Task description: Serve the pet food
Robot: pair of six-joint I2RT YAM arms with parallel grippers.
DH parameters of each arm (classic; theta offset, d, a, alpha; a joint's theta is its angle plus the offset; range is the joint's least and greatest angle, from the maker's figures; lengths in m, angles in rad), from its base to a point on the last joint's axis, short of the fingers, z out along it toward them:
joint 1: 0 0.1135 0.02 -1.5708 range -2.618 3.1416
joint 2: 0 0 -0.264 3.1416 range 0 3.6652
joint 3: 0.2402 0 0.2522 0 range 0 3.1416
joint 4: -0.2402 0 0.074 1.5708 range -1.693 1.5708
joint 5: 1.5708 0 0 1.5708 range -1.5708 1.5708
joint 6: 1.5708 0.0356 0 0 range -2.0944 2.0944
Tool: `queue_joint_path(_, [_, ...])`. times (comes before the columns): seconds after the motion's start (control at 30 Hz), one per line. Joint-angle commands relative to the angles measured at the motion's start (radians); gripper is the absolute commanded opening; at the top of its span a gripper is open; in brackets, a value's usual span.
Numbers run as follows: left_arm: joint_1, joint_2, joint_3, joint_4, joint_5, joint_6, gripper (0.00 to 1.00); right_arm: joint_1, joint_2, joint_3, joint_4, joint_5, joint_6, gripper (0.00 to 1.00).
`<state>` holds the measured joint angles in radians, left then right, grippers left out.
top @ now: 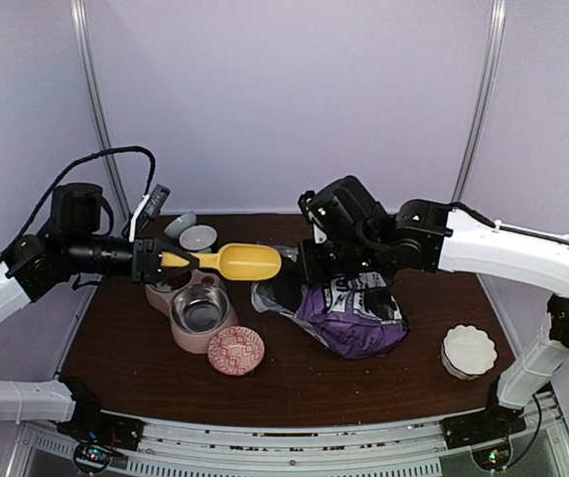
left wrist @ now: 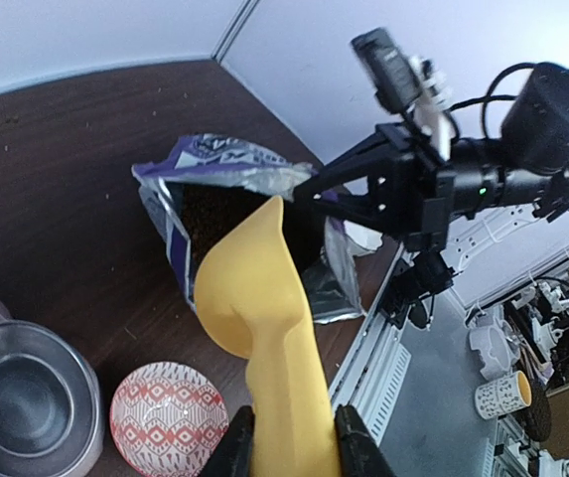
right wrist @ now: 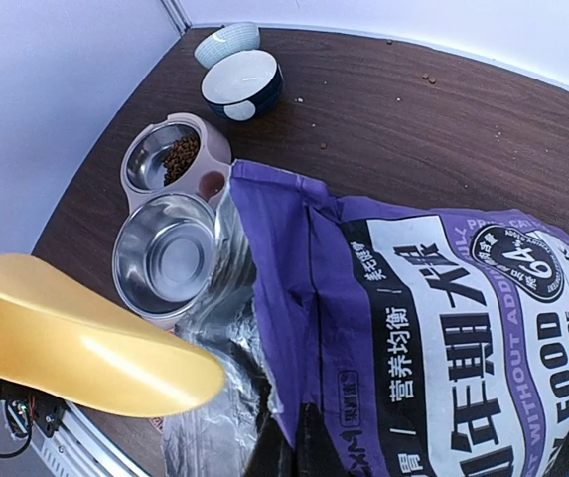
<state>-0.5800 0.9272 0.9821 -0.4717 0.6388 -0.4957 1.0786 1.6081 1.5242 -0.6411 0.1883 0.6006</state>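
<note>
1. Gripping the handle of the yellow plastic scoop [top: 249, 261], the left fingers [left wrist: 234, 447] are clamped on it from both sides. The scoop hangs in the air, its tip at the bag's mouth.
2. Large purple foil-lined pet-food bag [top: 354, 313] lies mid-way along the dark brown wooden counter [top: 294, 388], open mouth facing the left edge. The right fingers [left wrist: 344, 171] are pinched together on the mouth's upper lip.
3. Small brown kibble pellets [right wrist: 177, 157]: a heap in the far steel bowl of the pink double feeder [top: 180, 333], a dark mass inside the bag's mouth, and a few strays toward the back edge.
4. Feeder sits near the left edge, just beside the bag.
5. Red-and-white patterned bowl [top: 235, 351] is just in front of the feeder. White fluted bowl [top: 468, 351] sits by the right front corner.
</note>
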Motion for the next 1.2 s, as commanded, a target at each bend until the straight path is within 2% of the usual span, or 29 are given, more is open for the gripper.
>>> queue_joint_path(0.0, [-0.03, 0.064, -0.04, 0.037, -0.037, -0.035, 0.0, 0.023, 0.015, 0.077, 0.084, 0.0, -0.007, 0.0])
queue_joint_path(0.1, [-0.061, 0.125, -0.044, -0.004, -0.095, -0.008, 0.0, 0.036, 0.033, 0.098, 0.086, 0.011, -0.008, 0.0])
queue_joint_path(0.27, [-0.117, 0.231, -0.086, 0.114, -0.152, -0.037, 0.0, 0.059, 0.069, 0.129, 0.101, 0.016, -0.007, 0.0])
queue_joint_path(0.37, [-0.155, 0.304, -0.067, 0.128, -0.25, -0.047, 0.0, 0.07, 0.083, 0.143, 0.102, 0.026, -0.007, 0.0])
queue_joint_path(0.57, [-0.179, 0.44, -0.05, 0.174, -0.317, -0.124, 0.0, 0.073, 0.069, 0.135, 0.108, 0.042, 0.002, 0.01])
queue_joint_path(0.63, [-0.179, 0.458, -0.056, 0.192, -0.337, -0.152, 0.0, 0.075, 0.053, 0.123, 0.102, 0.055, 0.002, 0.12])
queue_joint_path(0.77, [-0.179, 0.483, -0.063, 0.199, -0.376, -0.193, 0.0, 0.067, -0.008, 0.066, 0.083, 0.106, -0.002, 0.55])
queue_joint_path(0.83, [-0.179, 0.482, -0.067, 0.208, -0.383, -0.205, 0.0, 0.054, -0.054, 0.011, 0.065, 0.133, 0.002, 0.72])
queue_joint_path(0.9, [-0.179, 0.481, -0.067, 0.206, -0.391, -0.209, 0.0, 0.029, -0.108, -0.052, 0.052, 0.149, 0.01, 0.84])
queue_joint_path(1.0, [-0.179, 0.475, -0.058, 0.181, -0.41, -0.21, 0.0, -0.045, -0.202, -0.167, 0.046, 0.133, 0.019, 0.9])
queue_joint_path(1.17, [-0.179, 0.438, -0.029, 0.116, -0.443, -0.207, 0.0, -0.198, -0.313, -0.356, 0.04, 0.03, 0.055, 0.92])
